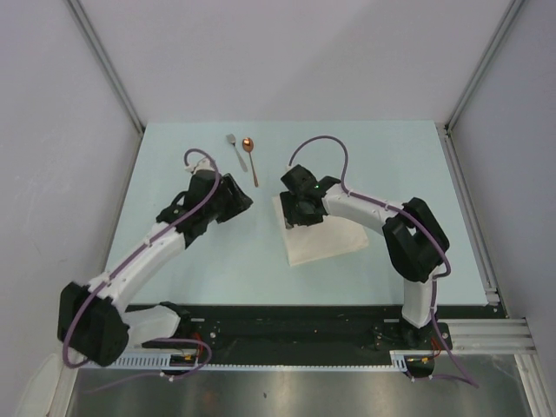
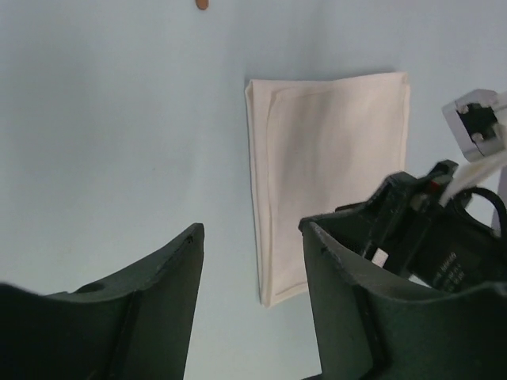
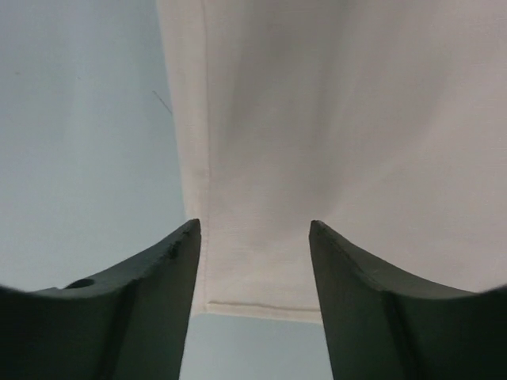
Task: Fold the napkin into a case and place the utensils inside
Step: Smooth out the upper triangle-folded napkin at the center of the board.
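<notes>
The cream napkin (image 1: 330,239) lies folded into a layered rectangle right of the table's middle. It also shows as the napkin (image 2: 325,150) in the left wrist view and as the napkin (image 3: 317,119) in the right wrist view. My right gripper (image 1: 300,215) hovers open over its far left corner, and in its own view the right gripper (image 3: 253,226) holds nothing. My left gripper (image 1: 244,203) stands open and empty to the napkin's left, apart from the cloth, seen as the left gripper (image 2: 252,229). The silver fork (image 1: 234,149) and the copper-bowled spoon (image 1: 251,155) lie side by side at the back.
The pale blue table (image 1: 174,174) ends at white walls behind and to both sides. A metal rail (image 1: 473,217) runs along the right edge. The right arm's black wrist (image 2: 444,229) shows in the left wrist view.
</notes>
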Action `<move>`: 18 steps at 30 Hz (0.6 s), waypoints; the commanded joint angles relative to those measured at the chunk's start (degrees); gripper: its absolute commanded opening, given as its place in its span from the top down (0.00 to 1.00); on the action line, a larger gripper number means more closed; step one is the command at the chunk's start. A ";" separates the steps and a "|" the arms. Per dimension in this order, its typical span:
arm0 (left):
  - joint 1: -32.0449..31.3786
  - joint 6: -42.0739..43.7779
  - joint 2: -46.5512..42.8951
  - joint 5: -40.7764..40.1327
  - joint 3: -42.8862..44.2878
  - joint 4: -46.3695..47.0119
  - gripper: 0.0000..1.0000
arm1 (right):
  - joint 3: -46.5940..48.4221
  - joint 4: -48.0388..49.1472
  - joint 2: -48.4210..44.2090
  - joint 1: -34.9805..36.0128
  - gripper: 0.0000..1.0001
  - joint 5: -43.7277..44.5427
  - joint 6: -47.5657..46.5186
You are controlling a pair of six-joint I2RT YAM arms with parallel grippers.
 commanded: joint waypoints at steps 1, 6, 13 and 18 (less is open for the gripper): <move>0.73 10.44 13.64 12.23 11.59 1.18 0.49 | -5.39 3.58 -5.90 -2.84 0.52 -1.04 3.02; 0.64 17.75 29.65 17.15 21.00 4.42 0.63 | -18.06 13.87 -14.16 -7.42 0.65 -14.12 6.09; 0.73 26.00 39.95 19.61 26.37 11.54 0.61 | -27.21 23.46 -16.81 -11.03 0.65 -24.52 6.98; 0.55 27.16 43.98 19.80 27.17 15.50 0.62 | -29.50 27.06 -16.46 -11.03 0.66 -27.42 7.33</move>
